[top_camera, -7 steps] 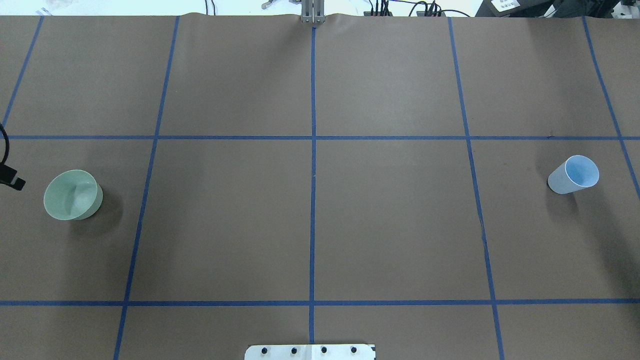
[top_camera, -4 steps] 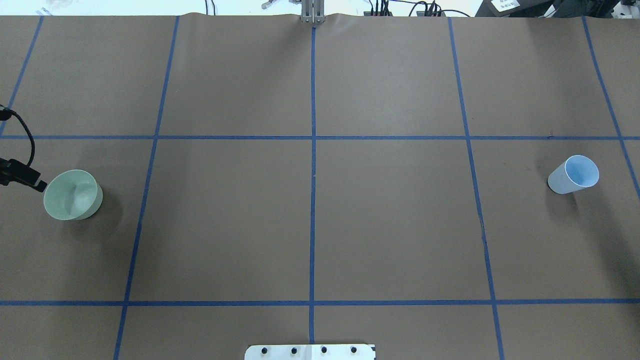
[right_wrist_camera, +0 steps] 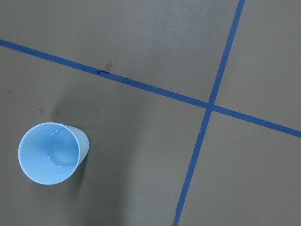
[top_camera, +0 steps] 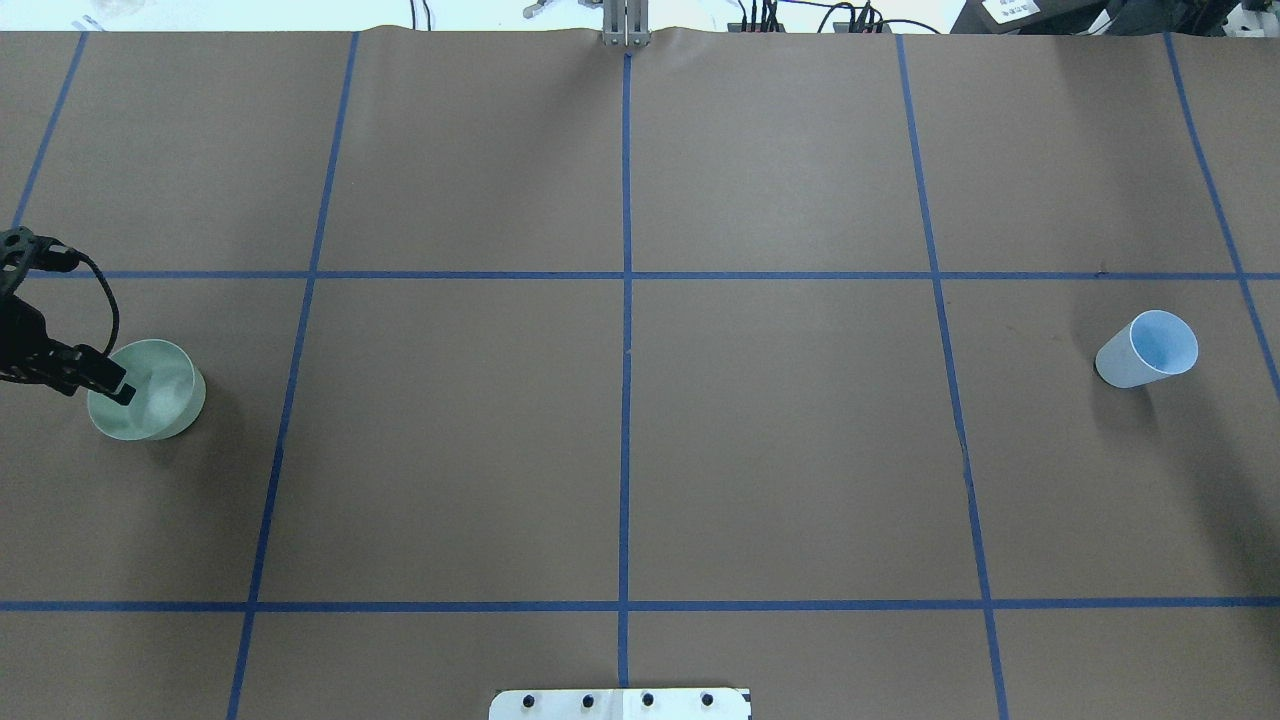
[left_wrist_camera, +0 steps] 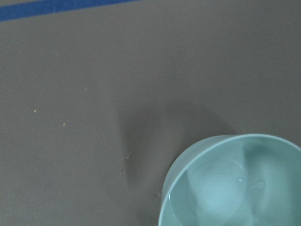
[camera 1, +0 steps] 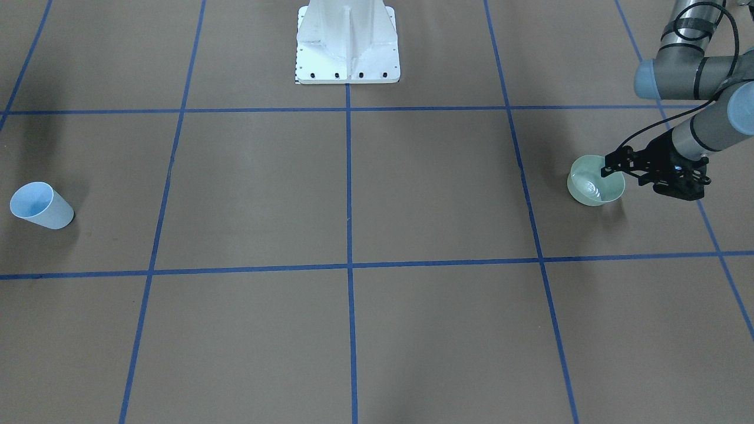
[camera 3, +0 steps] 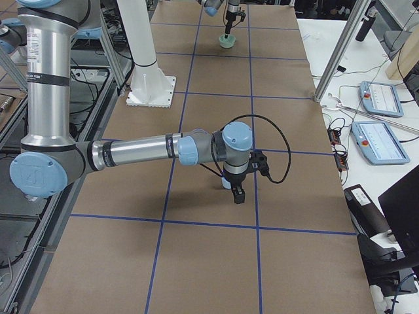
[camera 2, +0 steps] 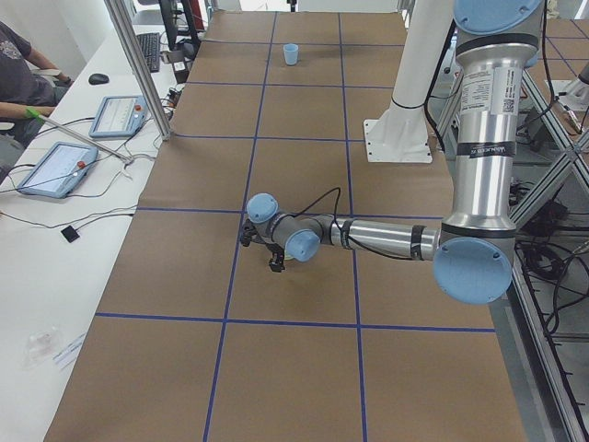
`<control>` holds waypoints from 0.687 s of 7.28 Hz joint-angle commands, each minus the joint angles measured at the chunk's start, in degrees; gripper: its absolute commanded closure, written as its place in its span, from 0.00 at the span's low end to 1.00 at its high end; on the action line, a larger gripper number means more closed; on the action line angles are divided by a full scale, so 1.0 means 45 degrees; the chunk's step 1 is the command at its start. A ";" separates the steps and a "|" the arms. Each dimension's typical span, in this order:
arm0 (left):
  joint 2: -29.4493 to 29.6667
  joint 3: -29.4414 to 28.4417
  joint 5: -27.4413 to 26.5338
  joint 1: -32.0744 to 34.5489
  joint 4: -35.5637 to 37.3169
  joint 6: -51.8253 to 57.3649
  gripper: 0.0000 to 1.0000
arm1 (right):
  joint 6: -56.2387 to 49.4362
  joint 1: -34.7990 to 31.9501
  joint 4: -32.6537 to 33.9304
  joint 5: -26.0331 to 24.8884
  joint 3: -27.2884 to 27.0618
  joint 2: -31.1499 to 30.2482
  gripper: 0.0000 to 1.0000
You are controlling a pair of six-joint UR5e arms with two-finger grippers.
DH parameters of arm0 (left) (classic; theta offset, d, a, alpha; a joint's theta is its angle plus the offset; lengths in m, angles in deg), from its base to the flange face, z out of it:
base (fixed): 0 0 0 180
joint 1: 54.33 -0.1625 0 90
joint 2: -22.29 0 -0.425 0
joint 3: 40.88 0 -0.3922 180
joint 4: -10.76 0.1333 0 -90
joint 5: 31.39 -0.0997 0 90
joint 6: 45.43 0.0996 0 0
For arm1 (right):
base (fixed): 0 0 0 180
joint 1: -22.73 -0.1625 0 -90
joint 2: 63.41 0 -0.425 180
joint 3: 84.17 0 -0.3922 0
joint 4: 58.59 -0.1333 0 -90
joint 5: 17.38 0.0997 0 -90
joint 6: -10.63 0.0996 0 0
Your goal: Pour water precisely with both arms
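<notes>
Ana: Brown-papered desk (top_camera: pixel 780 440), blue tape grid (top_camera: pixel 626 400). Where's the water?

Ben: Water (left_wrist_camera: pixel 235 188) lies in the green bowl (top_camera: pixel 196 395), far out on the robot's left side. Shallow pool. Only a sheen and a couple of bubbles give it away.

Ana: Long axis?

Ben: None to speak of. The pool is round and level. Bowl upright, mouth up. Blue cup (top_camera: pixel 1120 368) well apart at the opposite end, also upright, long axis vertical, narrowing toward its base. Can't tell whether it holds anything.

Ana: Fingers?

Ben: Left fingers (top_camera: pixel 100 376) spread, holding nothing. One tip is over the bowl's inside; the other seems to be outside the rim. Left arm (camera 2: pixel 386 241) stretched low along the desk. Right arm (camera 3: pixel 137 152) reaches out near the cup. Right fingers (camera 3: pixel 237 194) show only from the side, so can't tell wide or narrow.

Ana: Step in hand?

Ben: Reads as taking the bowl by its rim. Seat the wall deep between the fingers, close gently, lift level and slow. A shallow pinch may let the bowl tip and slop water.
</notes>
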 commanded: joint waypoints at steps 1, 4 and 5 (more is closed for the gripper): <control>0.0294 -0.0248 0.0020 -0.0045 0.0004 -0.0479 1.00 | -0.0019 0.0002 -0.0002 0.0000 -0.0007 0.0001 0.00; 0.2548 0.0199 0.0936 -0.0045 0.0141 -0.3434 1.00 | -0.0039 -0.0018 -0.0623 0.0000 0.0089 -0.0057 0.00; 0.3605 0.0432 0.0880 -0.0432 0.0122 -0.5499 1.00 | 0.0000 0.0001 -0.0646 0.0000 0.0090 -0.0058 0.00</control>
